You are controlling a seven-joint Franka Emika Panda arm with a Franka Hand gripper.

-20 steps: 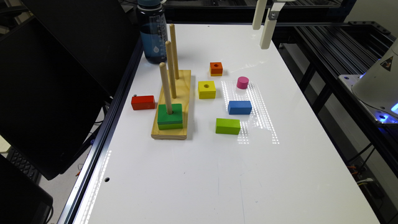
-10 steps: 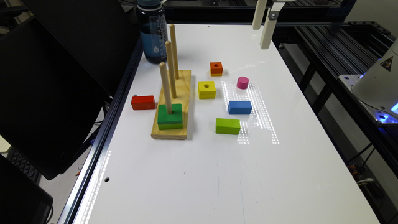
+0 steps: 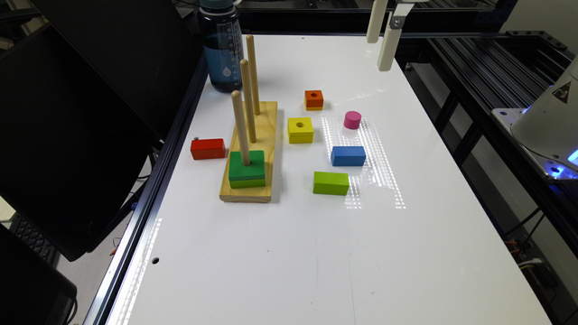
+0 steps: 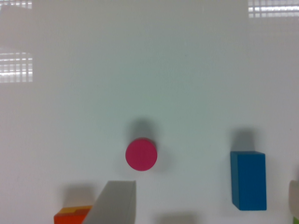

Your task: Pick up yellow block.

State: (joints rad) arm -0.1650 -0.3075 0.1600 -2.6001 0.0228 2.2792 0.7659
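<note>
We see gripper (image 3: 384,40) hanging high over table's (image 3: 316,253) far edge, jaws apart, holding nothing. Yellow block (image 3: 300,130) sits untouched beside peg board (image 3: 266,131).

You had a peg board (image 3: 253,149) carrying a green block (image 3: 246,166), with red (image 3: 207,148), orange (image 3: 314,99), blue (image 3: 347,155), lime (image 3: 331,183) blocks, pink cylinder (image 3: 352,119), bottle (image 3: 222,45) around.

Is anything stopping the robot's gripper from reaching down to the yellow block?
Probably not. The yellow block sits alone on the table with its top uncovered; the pegs stand beside it with a gap between, and the gripper hangs high above.
</note>
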